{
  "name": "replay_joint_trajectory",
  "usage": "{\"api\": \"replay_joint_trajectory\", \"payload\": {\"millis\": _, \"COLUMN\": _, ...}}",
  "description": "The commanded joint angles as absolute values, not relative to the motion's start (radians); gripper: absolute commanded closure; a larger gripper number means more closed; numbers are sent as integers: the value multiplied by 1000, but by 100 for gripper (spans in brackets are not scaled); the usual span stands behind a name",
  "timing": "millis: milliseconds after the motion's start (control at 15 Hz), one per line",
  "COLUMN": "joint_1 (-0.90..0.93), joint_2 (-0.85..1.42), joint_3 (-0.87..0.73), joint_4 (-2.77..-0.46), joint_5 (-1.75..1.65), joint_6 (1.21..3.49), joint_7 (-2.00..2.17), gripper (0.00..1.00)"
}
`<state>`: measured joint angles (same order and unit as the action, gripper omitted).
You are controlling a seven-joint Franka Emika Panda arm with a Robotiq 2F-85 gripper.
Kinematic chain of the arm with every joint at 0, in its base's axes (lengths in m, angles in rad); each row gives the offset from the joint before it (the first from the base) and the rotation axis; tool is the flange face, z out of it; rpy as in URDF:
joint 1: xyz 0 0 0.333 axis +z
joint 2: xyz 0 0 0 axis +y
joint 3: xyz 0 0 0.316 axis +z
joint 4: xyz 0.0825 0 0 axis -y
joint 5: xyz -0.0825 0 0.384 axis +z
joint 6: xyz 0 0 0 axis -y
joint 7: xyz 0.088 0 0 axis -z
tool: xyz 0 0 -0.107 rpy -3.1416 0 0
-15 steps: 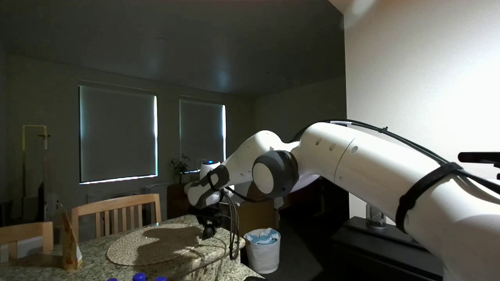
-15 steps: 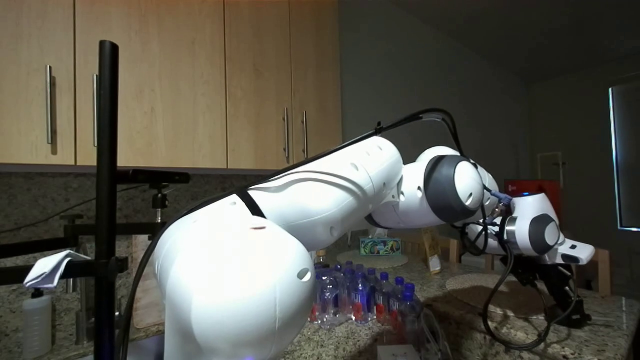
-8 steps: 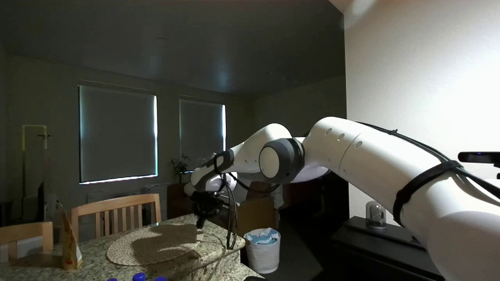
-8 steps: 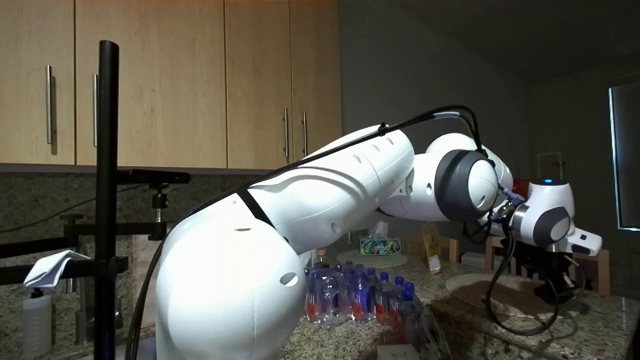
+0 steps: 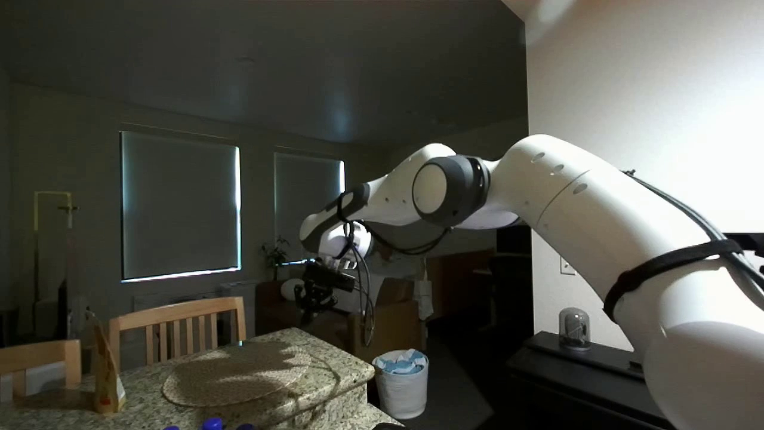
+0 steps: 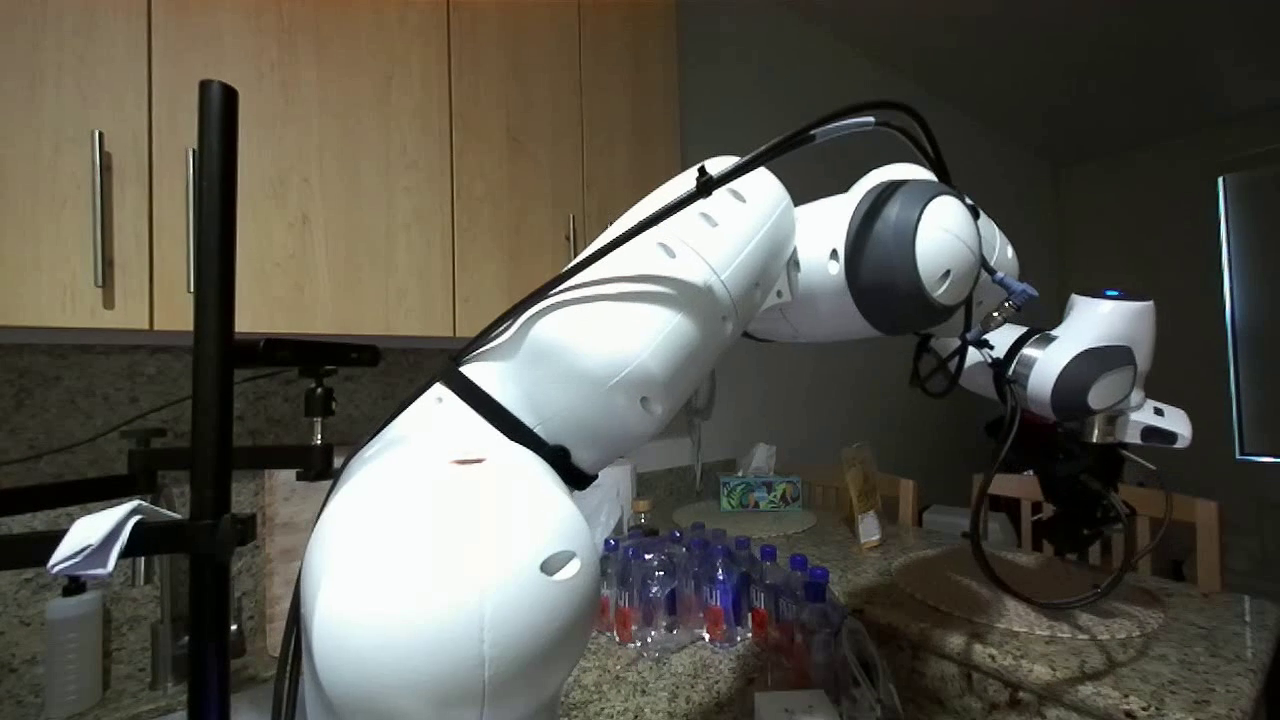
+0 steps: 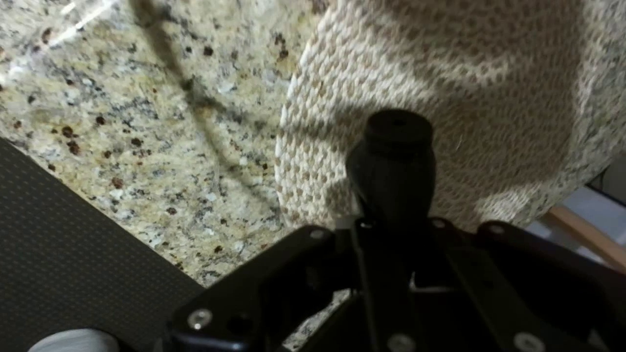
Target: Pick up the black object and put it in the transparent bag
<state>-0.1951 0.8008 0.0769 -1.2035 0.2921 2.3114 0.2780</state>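
Observation:
The black object (image 7: 395, 166) is a dark rounded lump with a narrower knob at its end. In the wrist view it stands out between the fingertips of my gripper (image 7: 401, 226), which is shut on it. In both exterior views my gripper (image 5: 310, 306) (image 6: 1078, 520) is raised above the counter near the round beige mat (image 5: 203, 379); the object is too dark there to tell from the fingers. The transparent bag (image 5: 401, 362), pale bluish-white and crinkled, lines a white round bin (image 5: 403, 394) on the floor past the counter's end, lower and to the right of my gripper.
The granite counter (image 5: 334, 364) ends in an edge between the mat and the bin. Several blue-capped bottles (image 6: 720, 600) stand on the counter. A paper bag (image 5: 108, 373) stands beyond the mat, and wooden chairs (image 5: 179, 310) are behind. Cables (image 6: 990, 540) hang loosely beside the gripper.
My gripper has risen from low over the mat's edge to well above the counter, carrying the black object. The arm's elbow has lifted too. The bin and bag have not moved.

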Motion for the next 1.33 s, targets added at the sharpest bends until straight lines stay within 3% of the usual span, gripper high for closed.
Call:
{"api": "replay_joint_trajectory", "payload": {"millis": 0, "joint_1": -204, "joint_2": 599, "joint_3": 91, "joint_4": -1436, "joint_5": 314, "joint_6": 2213, "joint_7": 115, "gripper": 90}}
{"api": "replay_joint_trajectory", "payload": {"millis": 67, "joint_1": -192, "joint_2": 553, "joint_3": 70, "joint_4": -1478, "joint_5": 295, "joint_6": 2196, "joint_7": 105, "gripper": 90}}
{"api": "replay_joint_trajectory", "payload": {"millis": 133, "joint_1": -172, "joint_2": 685, "joint_3": 58, "joint_4": -1320, "joint_5": 311, "joint_6": 2217, "joint_7": 167, "gripper": 90}}
{"api": "replay_joint_trajectory", "payload": {"millis": 1267, "joint_1": -39, "joint_2": 517, "joint_3": 36, "joint_4": -1605, "joint_5": 190, "joint_6": 2321, "joint_7": 84, "gripper": 90}}
